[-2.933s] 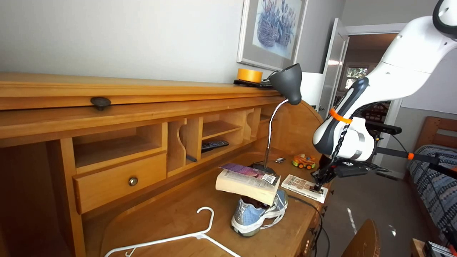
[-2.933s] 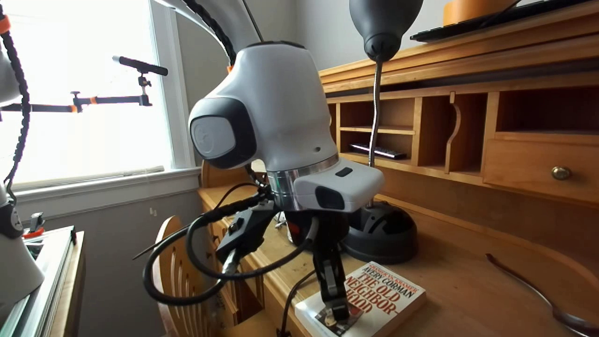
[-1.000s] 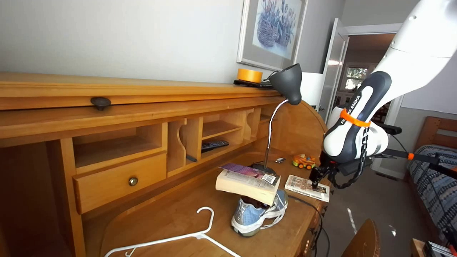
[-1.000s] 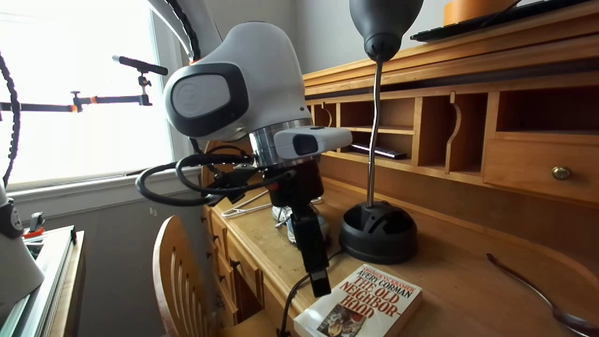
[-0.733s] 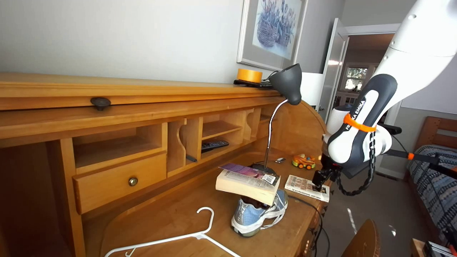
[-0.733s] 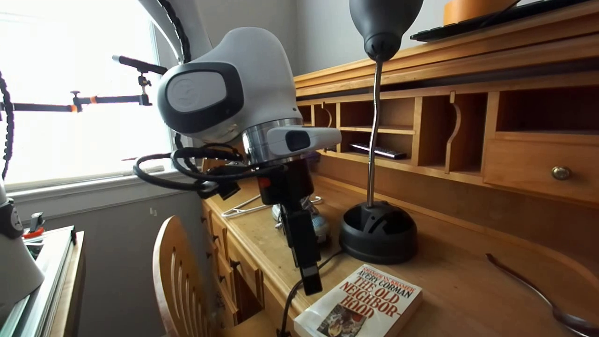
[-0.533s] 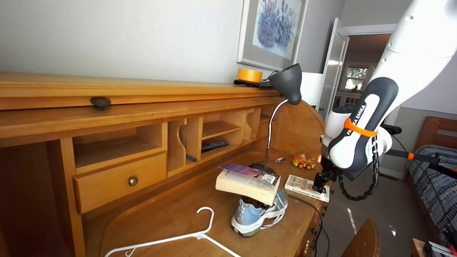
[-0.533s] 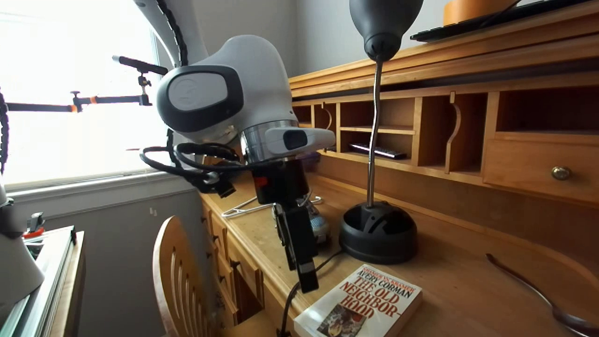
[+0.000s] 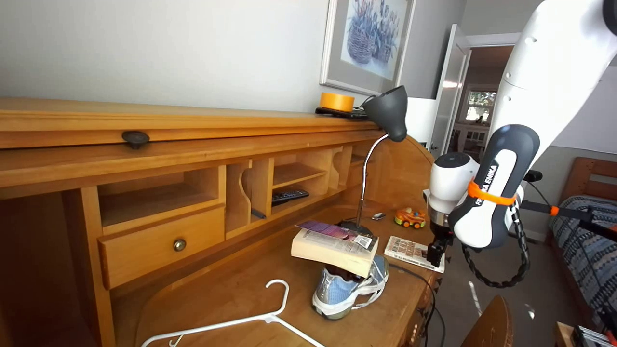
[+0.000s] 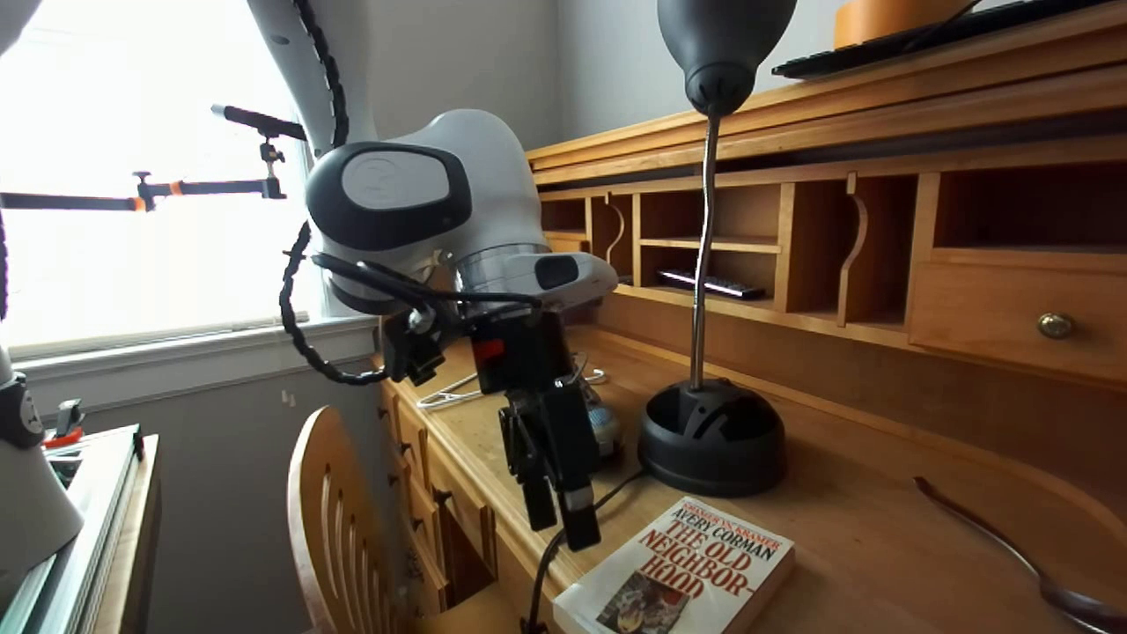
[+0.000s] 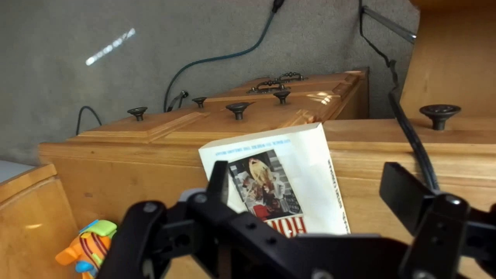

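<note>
White paperback with red title lettering (image 10: 682,563) lies flat near the front edge of the honey-brown wooden desk (image 10: 845,528). Black two-finger gripper (image 10: 561,522) close by, jaws spread wide, nothing held. Reads as positioning; a grip would call for centring on the paperback, then lowering. Near the paperback: round black lamp base (image 10: 713,460).

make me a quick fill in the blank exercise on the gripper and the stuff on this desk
1. With its jaws set apart, the gripper is ____, not shut.
2. The paperback nearest to it is titled "The Old ____".
3. The clothes hanger lying on the desk is ____ in colour.

Missing words: open; Neighborhood; white
</note>
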Available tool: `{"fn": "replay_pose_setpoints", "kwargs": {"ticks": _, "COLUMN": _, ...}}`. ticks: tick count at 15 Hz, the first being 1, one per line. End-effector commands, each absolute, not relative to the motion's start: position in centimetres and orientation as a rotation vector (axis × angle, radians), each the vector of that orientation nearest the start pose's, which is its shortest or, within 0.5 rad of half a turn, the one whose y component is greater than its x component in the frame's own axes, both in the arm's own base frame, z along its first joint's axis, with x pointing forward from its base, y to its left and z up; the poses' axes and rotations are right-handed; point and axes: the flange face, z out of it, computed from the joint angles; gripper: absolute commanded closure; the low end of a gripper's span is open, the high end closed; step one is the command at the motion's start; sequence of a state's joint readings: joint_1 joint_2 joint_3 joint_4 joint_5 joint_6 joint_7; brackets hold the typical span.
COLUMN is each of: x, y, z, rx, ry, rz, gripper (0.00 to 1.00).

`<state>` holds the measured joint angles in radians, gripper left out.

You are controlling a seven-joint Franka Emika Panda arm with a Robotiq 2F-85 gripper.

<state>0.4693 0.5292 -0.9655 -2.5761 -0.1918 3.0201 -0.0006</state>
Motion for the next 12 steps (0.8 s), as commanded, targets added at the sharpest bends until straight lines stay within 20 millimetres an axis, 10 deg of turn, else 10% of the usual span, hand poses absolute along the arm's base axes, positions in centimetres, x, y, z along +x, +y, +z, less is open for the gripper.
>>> {"fn": "replay_pose_setpoints", "kwargs": {"ticks": 1, "x": 38.5, "y": -23.7, "z": 15.8, "rx": -3.686, "ry": 0.293, "rz": 0.075, "gripper": 0.0}}
{"fn": "replay_pose_setpoints", "kwargs": {"ticks": 12, "x": 39.1, "y": -23.1, "z": 12.7, "rx": -3.836, "ry": 0.194, "rz": 0.155, "gripper": 0.0}}
